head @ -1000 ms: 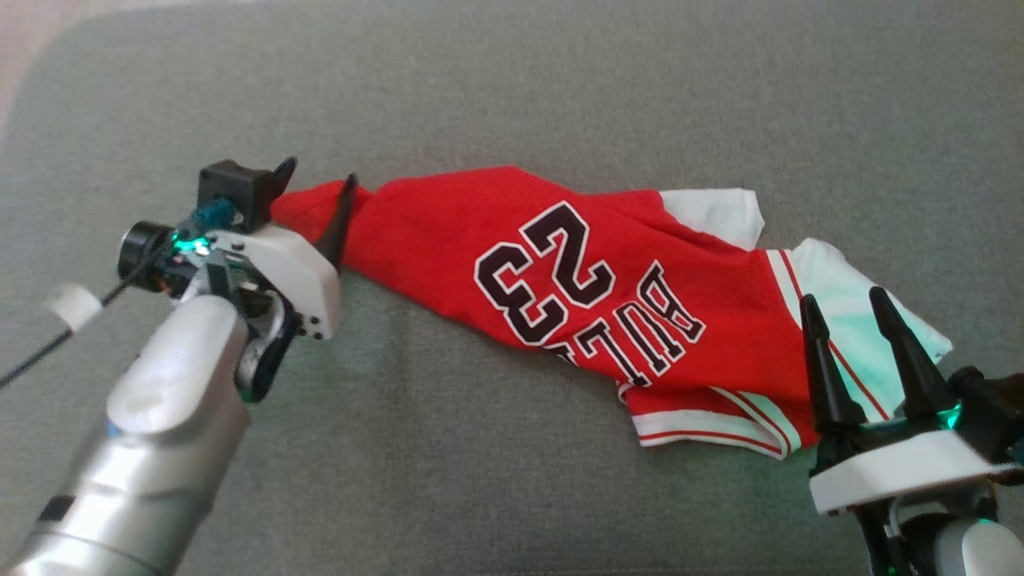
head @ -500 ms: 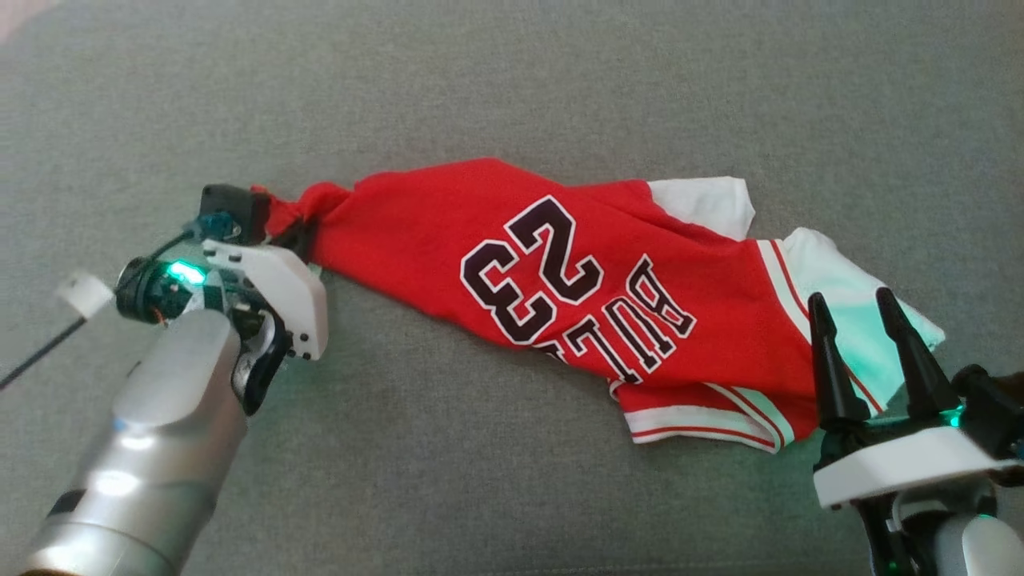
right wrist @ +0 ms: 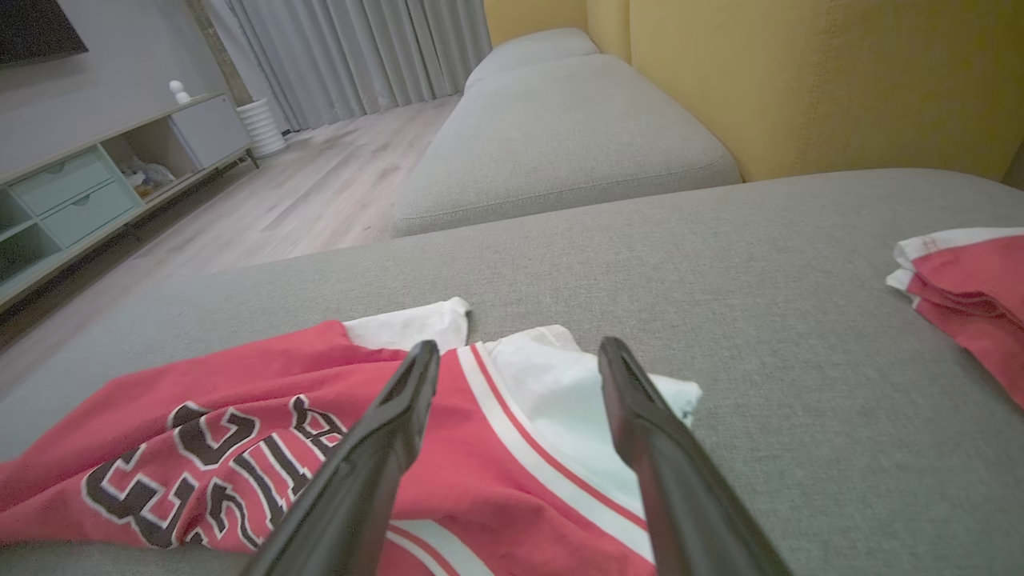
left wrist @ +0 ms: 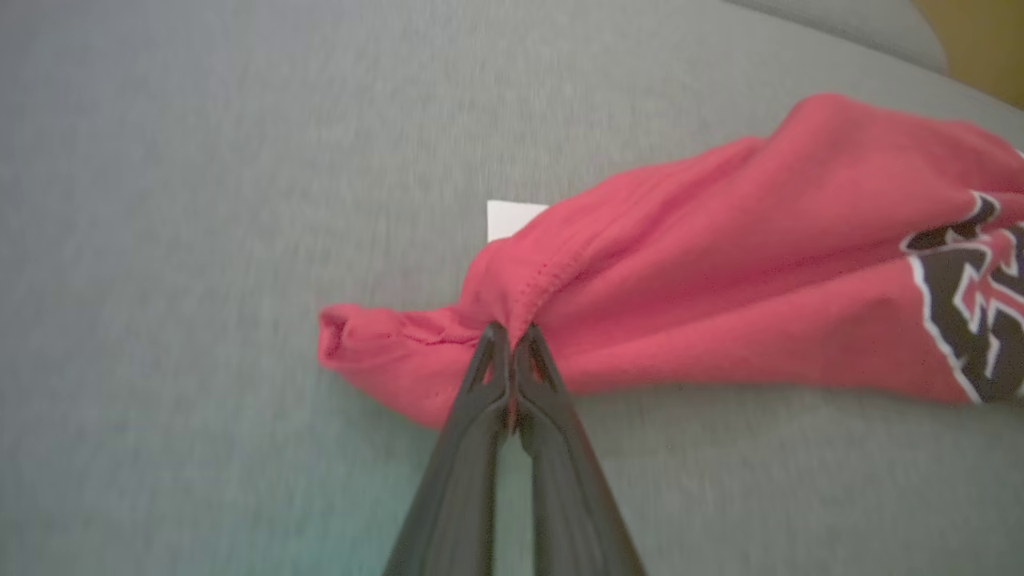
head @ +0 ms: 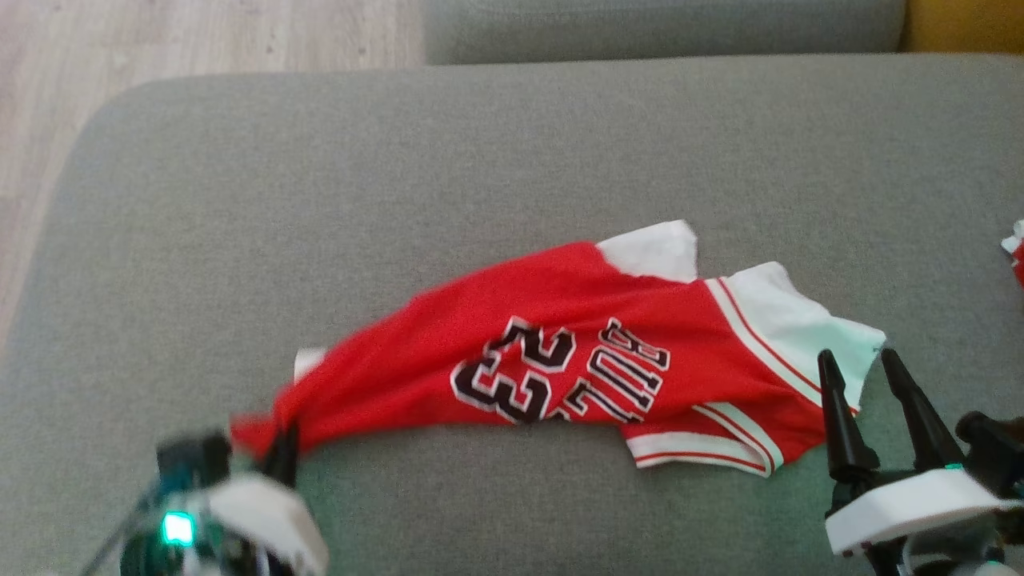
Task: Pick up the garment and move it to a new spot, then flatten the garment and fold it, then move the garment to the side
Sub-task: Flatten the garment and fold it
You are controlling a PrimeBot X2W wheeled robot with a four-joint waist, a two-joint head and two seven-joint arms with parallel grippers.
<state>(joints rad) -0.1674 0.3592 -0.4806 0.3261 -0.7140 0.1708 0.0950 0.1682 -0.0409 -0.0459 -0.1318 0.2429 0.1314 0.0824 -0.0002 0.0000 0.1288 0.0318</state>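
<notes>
Garment (head: 560, 336): red jersey with white sleeves and a dark number, lying crumpled on the grey sofa cushion (head: 480, 144), a little toward 5 o'clock from the centre of the head view.

Long axis: runs close to the 9-to-3 line in the head view, with the left end dipping toward 8 o'clock. The cloth is narrow and bunched at that end and broader toward 3 o'clock.

Left pincer (left wrist: 510, 352): fingers closed tight on a gathered fold of the red hem (left wrist: 528, 280). From the grip, the body of the cloth trails off toward 2 o'clock in the left wrist view. A white tab peeks out at 12 o'clock of the grip.

Right pincer (head: 856, 354): fingers spread wide and holding nothing. It sits at 4 o'clock of the head view, tips just beside the white sleeve end (head: 800, 320), apparently above it. I cannot tell whether it touches.

Judgement: the left arm has the only hold, at the far-left tip. Any carry turns on the cloth hanging or dragging along this axis, away from the grip. The right arm is the nearer one for the sleeve end, should a second hold be wanted.

Also noted: a folded red-and-white cloth (right wrist: 960, 272) at 3 o'clock, well apart.
</notes>
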